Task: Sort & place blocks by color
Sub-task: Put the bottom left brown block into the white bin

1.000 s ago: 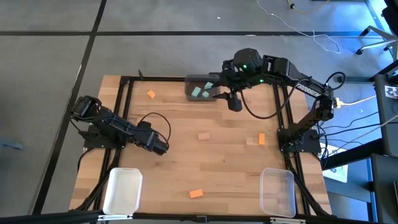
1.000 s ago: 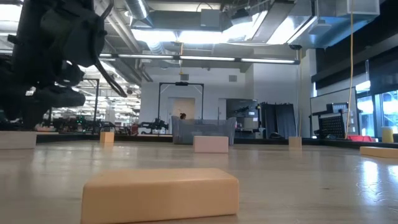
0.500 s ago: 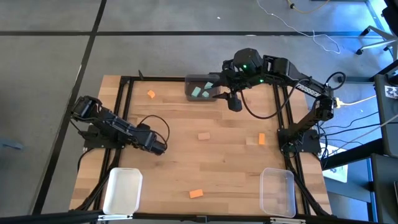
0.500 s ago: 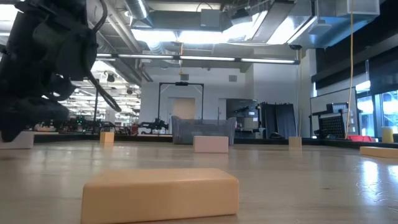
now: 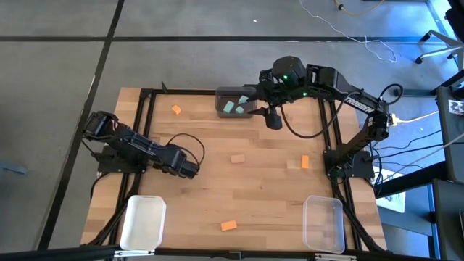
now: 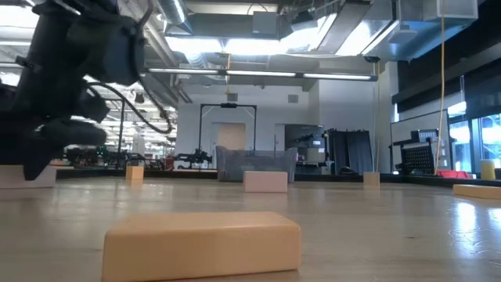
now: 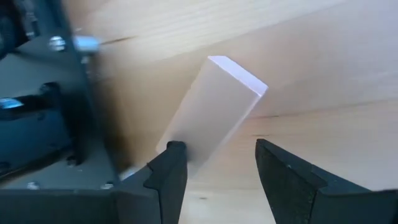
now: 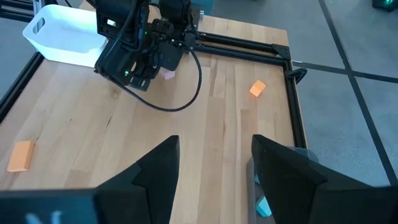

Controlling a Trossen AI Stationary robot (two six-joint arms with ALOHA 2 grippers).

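Near edge: near orange block point(image 5: 228, 226) lies flat on the table point(image 5: 217, 188), between the white bin point(image 5: 131, 230) at the left corner and the clear bin point(image 5: 323, 233) at the right corner.
Left gripper point(image 5: 191, 170): low over the left half of the table, fingers point(image 7: 169, 175) parted about halfway. A pale block point(image 7: 214, 112) sits askew beyond their tips, partly behind one finger with a clear gap at the other. It is not clamped.
Mid-table: tan block point(image 5: 237, 159) lies alone near the centre, well apart from both grippers. The right-hand orange block point(image 5: 304, 162) lies towards the right rail.
Far left: far orange block point(image 5: 176, 109) lies near the far edge.
Far edge: dark grey bin point(image 5: 219, 101) holds the teal blocks point(image 5: 233, 106).
Right gripper point(image 5: 273, 120): just beside the dark grey bin on its right, above the table, fingers parted about halfway with nothing between them.
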